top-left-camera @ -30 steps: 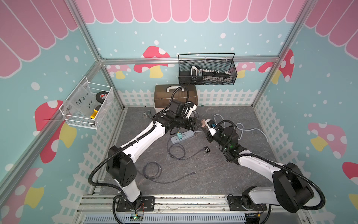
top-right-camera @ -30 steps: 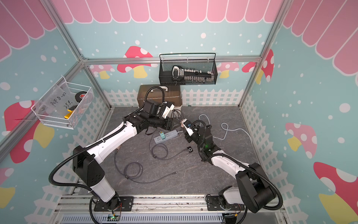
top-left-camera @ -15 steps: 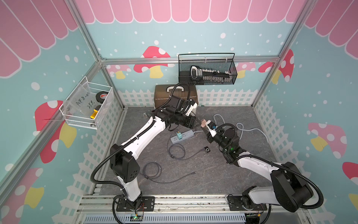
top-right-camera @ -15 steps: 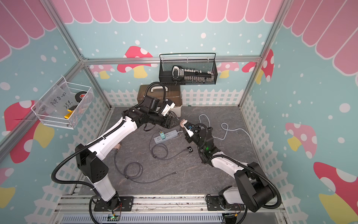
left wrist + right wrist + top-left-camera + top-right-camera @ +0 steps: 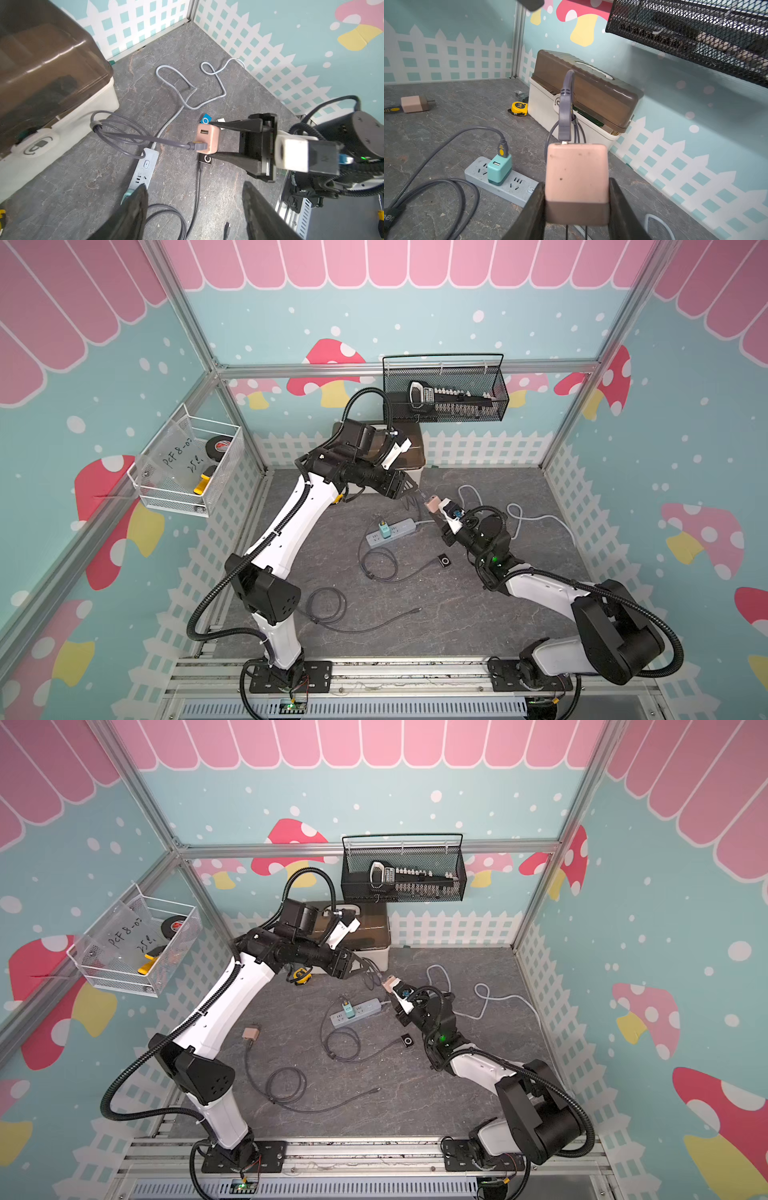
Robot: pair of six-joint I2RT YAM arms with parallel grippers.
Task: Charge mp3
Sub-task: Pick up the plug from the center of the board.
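In both top views the right pincer (image 5: pixel 435 508) (image 5: pixel 392 988) is clenched on a pink adapter (image 5: pixel 432 502) held above the worktop (image 5: pixel 457 614), and the left pincer (image 5: pixel 415 490) hangs just beside it, jaws parted; the black mp3 (image 5: pixel 444 561) lies on the worktop near the power strip (image 5: pixel 395 530); in the left wrist view the left pincer's fingers (image 5: pixel 133 214) stand wide with nothing between them, and a grey plug (image 5: pixel 197 146) sits in one of the pink adapter's two ports; in the right wrist view both fingers (image 5: pixel 533 207) press the pink adapter's sides, the grey plug stands up from it, and a teal adapter (image 5: pixel 499 171) is seated in the power strip.
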